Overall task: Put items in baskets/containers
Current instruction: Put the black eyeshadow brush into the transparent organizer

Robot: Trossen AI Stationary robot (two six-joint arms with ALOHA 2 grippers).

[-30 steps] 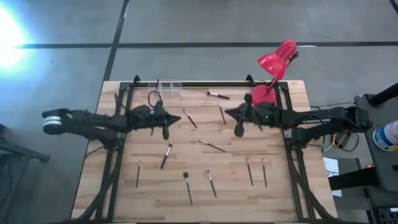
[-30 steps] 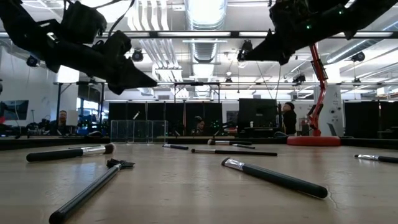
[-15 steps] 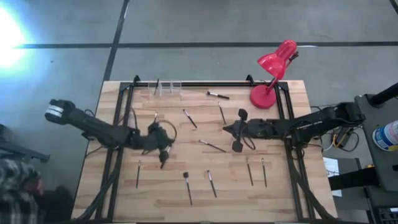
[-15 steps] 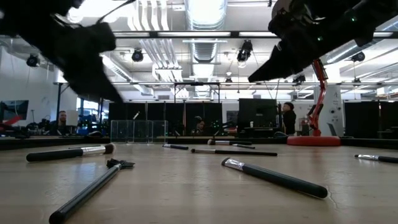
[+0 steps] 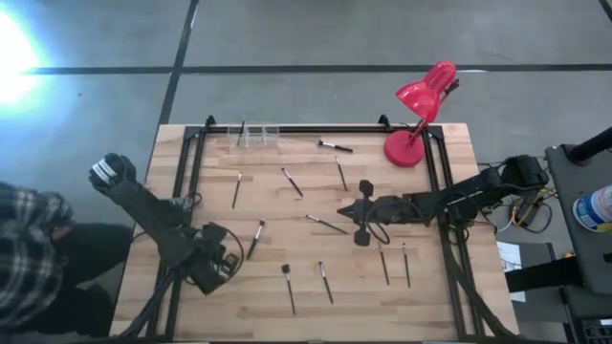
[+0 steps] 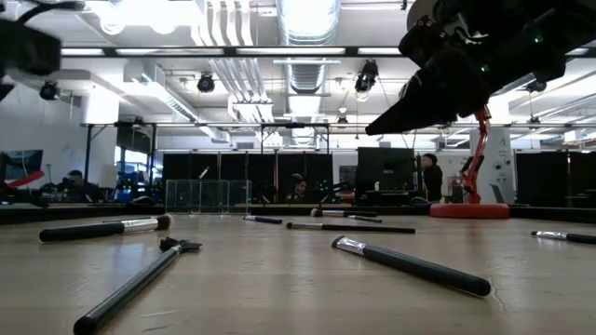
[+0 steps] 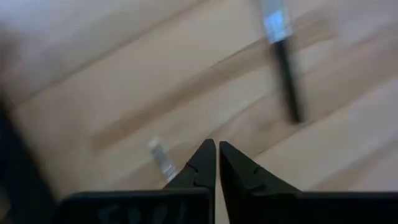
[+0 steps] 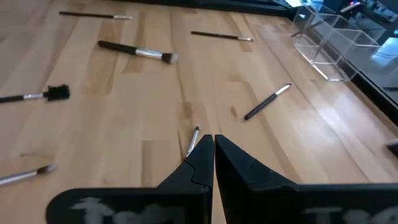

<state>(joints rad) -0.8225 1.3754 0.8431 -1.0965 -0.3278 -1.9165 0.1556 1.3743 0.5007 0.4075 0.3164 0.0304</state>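
Overhead, the wooden table (image 5: 287, 277) carried roughly a dozen thin brushes (image 5: 255, 238) scattered flat across its top, none of them in a gripper. The clear containers (image 5: 256, 134) stood in a joined row at the far edge of the table, left of the middle, with one dark brush standing in them. A red lamp (image 5: 418, 113) sat on the far right corner.

The left gripper (image 5: 222, 264) hung low over the near left part of the table, near a brush with a pale ferrule. In its wrist view the two dark fingers (image 7: 200, 167) stood almost together, with only a thin slit between them and nothing in it; a blurred brush (image 7: 284, 62) lay on the wood ahead.

The right gripper (image 5: 341, 212) reached toward the middle of the table, its tips just beside the long thin brush (image 5: 326, 225) lying there. Its fingers (image 8: 198, 163) were pressed shut and empty, pointing across the boards toward the left side of the table. A person's plaid sleeve (image 5: 24, 253) showed beside the table on the left.
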